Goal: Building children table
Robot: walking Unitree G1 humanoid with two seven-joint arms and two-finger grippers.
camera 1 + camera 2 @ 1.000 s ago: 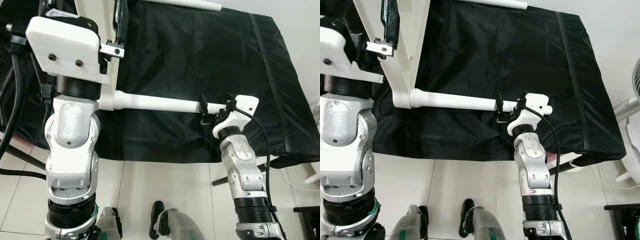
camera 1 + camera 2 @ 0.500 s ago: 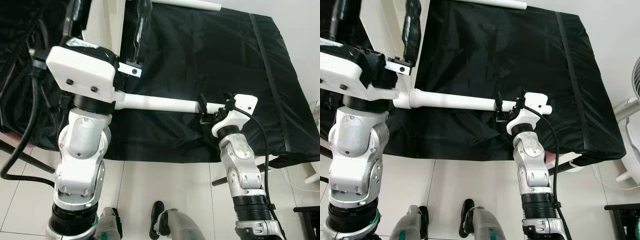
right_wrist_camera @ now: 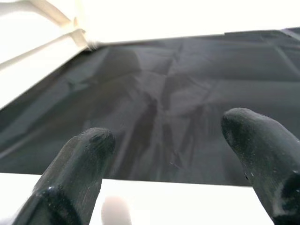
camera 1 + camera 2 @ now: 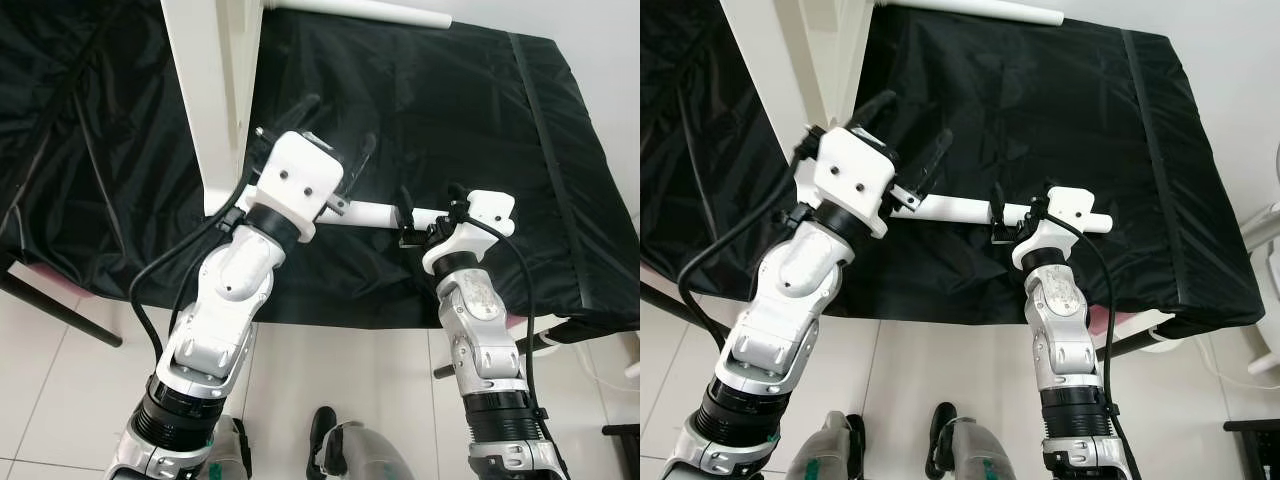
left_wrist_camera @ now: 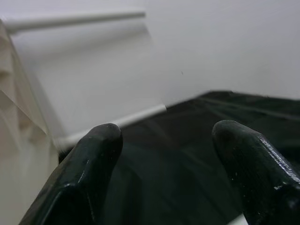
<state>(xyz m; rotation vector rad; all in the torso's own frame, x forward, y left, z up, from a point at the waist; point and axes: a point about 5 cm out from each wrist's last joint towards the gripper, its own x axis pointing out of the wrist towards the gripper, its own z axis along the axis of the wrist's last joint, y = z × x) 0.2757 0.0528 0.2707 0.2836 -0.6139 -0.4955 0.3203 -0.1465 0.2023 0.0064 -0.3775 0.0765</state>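
The white table top (image 4: 215, 90) stands on edge over the black cloth (image 4: 430, 110), one white leg (image 4: 380, 212) jutting out level from its lower corner toward the robot's right, a second leg (image 4: 360, 10) along the far edge of the cloth. Right gripper (image 4: 427, 200) sits at the near leg's free end, fingers spread wide above it, the leg lying crosswise beneath them. Left gripper (image 4: 335, 130) hovers above the same leg near the panel, its fingers splayed wide, nothing between them. The black cloth drapes a raised platform; below it lies pale tiled floor (image 4: 60, 400), and a white wall (image 4: 1230, 60) rises on the right.
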